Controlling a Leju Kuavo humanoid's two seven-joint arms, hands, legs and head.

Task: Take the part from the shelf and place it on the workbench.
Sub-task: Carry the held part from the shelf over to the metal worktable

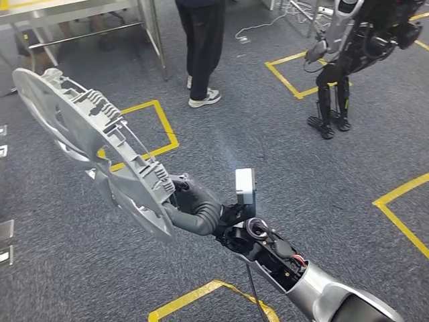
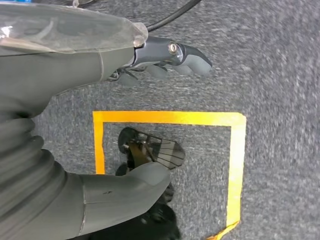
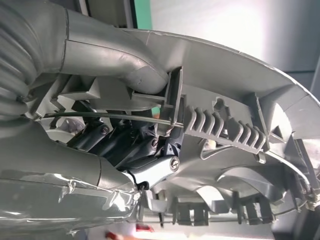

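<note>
Evidently the large grey ribbed plastic moulded part point(image 1: 96, 144) has been taken off the shelf: it is gripped at one end by the right hand point(image 1: 190, 201), whose fingers point(image 3: 124, 145) are wrapped into its ribbing, and it is carried out beyond that hand above the grey carpeted floor point(image 1: 283, 168) marked with yellow tape squares point(image 1: 151, 131). The left hand point(image 2: 113, 115) is seen hanging over the carpet with nothing held and its fingers loosely curled. The placing is judged still to be done, since the part lies on no worktop yet and only a metal table frame point(image 1: 147, 27) and a person's legs point(image 1: 202, 47) are seen far beyond the hand.

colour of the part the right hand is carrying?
Light grey throughout: a large ribbed moulded plastic part, gripped by the right hand. Clearest in head view.
</note>
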